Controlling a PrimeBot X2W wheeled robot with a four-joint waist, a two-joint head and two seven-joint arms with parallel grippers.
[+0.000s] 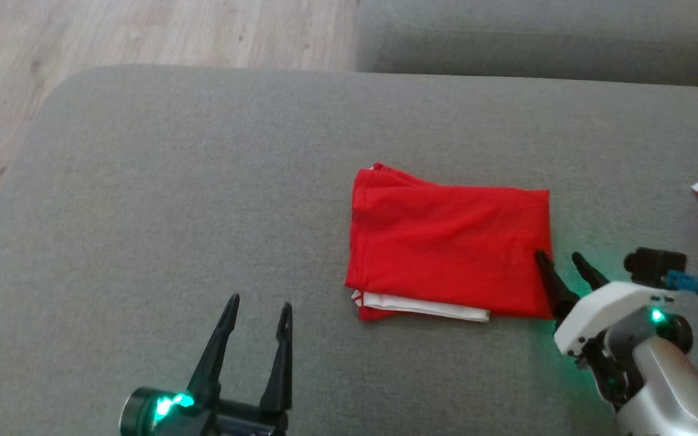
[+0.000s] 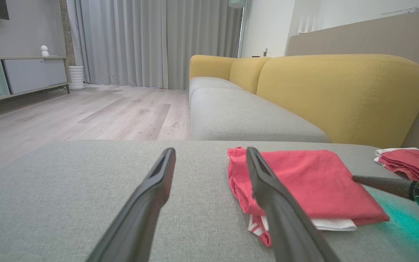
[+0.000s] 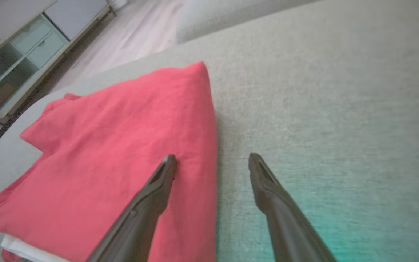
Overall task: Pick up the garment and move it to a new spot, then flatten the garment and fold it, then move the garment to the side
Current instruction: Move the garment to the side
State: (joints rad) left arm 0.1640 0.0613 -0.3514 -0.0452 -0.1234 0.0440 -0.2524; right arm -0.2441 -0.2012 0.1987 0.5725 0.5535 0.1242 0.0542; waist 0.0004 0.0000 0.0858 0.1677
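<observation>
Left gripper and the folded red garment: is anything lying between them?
No. In the head view, the stretch between the open left gripper and the red garment is bare grey cushion; the two are apart.

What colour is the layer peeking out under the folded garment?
White layer under the red garment; best in the head view.
</observation>
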